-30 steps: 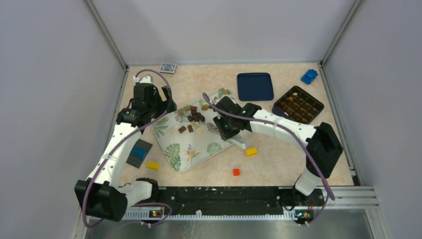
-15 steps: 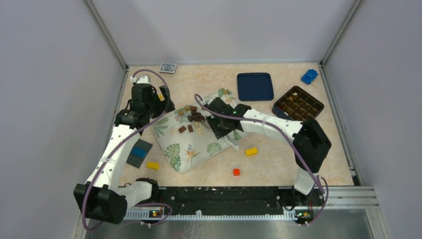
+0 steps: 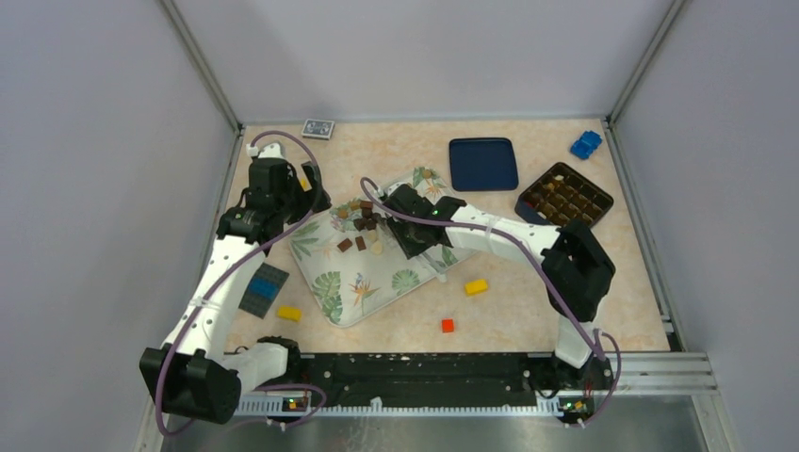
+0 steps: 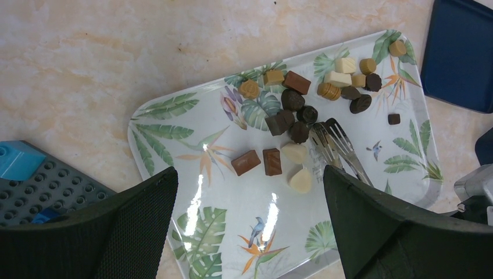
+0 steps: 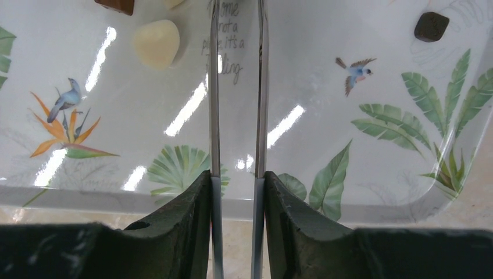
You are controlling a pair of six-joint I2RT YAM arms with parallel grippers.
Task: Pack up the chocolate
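My right tool [image 5: 235,192] pinches steel tongs [image 4: 339,145] — I judge the chocolate [image 4: 290,116], clustered on the leaf-print tray [image 4: 203,232], too small for the tool itself. Tong tips lie beside the cluster — my left tool [image 4: 250,195] hangs spread above the tray.

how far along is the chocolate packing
Partway. A few compartments of the box look filled. The right gripper holds tongs over the tray, seemingly nothing pinched. Many chocolate pieces are left on the tray.
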